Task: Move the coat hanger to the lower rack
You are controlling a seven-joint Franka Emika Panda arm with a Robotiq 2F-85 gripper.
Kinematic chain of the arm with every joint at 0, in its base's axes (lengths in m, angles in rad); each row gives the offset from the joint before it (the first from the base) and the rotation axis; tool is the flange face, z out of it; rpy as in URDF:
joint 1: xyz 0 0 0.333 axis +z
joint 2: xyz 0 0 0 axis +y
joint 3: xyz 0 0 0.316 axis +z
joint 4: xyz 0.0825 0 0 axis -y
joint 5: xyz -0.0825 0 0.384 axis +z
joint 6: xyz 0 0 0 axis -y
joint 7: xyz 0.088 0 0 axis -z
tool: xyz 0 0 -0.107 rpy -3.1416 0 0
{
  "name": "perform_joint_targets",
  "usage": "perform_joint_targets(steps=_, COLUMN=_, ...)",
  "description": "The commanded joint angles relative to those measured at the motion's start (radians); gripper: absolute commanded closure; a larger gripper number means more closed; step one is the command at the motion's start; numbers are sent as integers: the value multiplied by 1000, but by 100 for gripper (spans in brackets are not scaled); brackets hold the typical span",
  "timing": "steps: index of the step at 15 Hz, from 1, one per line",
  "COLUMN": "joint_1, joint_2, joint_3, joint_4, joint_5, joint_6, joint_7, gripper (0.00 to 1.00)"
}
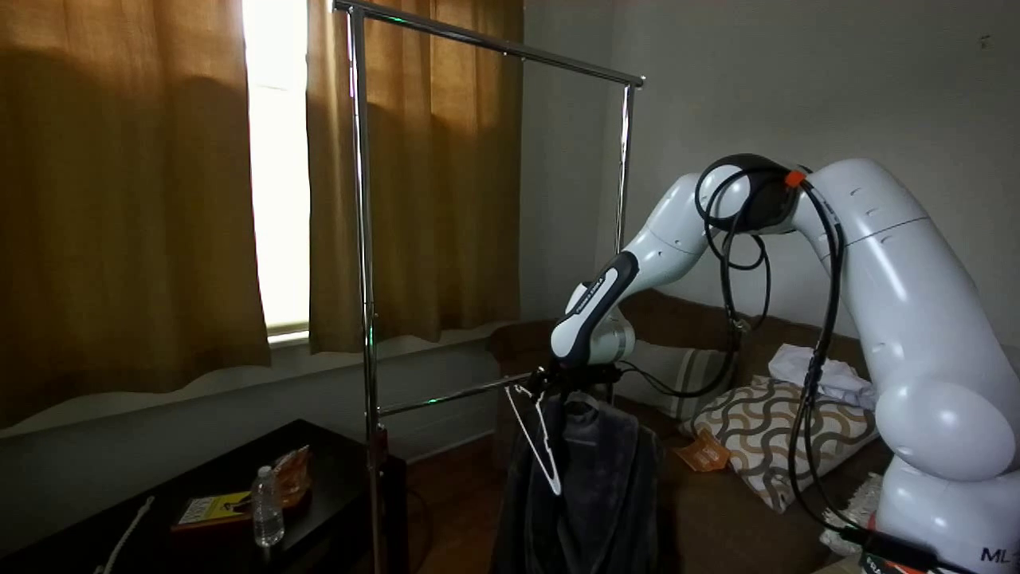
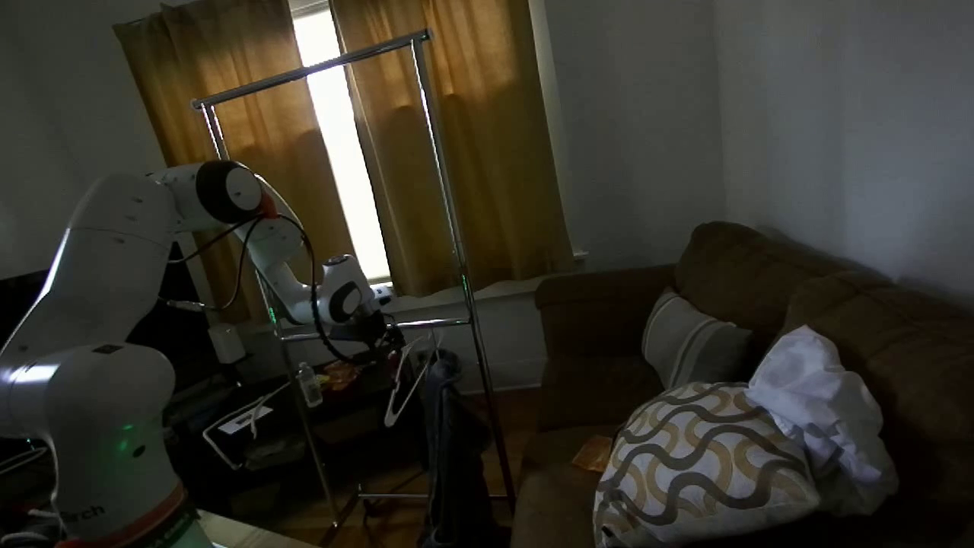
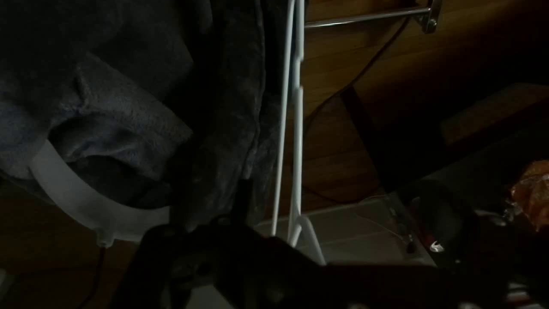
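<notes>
The coat hanger, thin and white, hangs steeply tilted with one corner down, below my gripper in both exterior views (image 1: 551, 470) (image 2: 392, 411). In the wrist view the hanger (image 3: 297, 128) runs down into the dark jaws, which hide its upper end. My gripper (image 1: 543, 383) (image 2: 392, 346) (image 3: 274, 253) is wide open at the hanger near its hook, though the fingertips are very dark. The lower rack, a thin grey bar (image 1: 454, 396) (image 2: 441, 323), passes right beside the gripper. The hook seems close to the bar; I cannot tell whether it touches. A bar of the stand shows at the top of the wrist view.
A dark jacket (image 1: 606, 486) (image 2: 456, 449) (image 3: 128, 107) hangs right beside the white hanger. The stand's uprights (image 1: 366, 239) and top bar (image 1: 494, 44) frame the arm. A black table (image 1: 335, 454) holds a bottle (image 1: 268, 510). A brown sofa (image 2: 609, 312) stands beyond.
</notes>
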Motion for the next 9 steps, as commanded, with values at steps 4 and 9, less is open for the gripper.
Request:
perform_joint_targets(steps=4, joint_1=-26, joint_2=-159, joint_3=34, joint_4=-84, joint_5=17, joint_6=-108, joint_7=60, gripper=0)
perform_joint_targets(steps=9, joint_1=-43, joint_2=-339, joint_3=38, joint_4=-139, joint_5=26, joint_6=-286, joint_7=80, gripper=0)
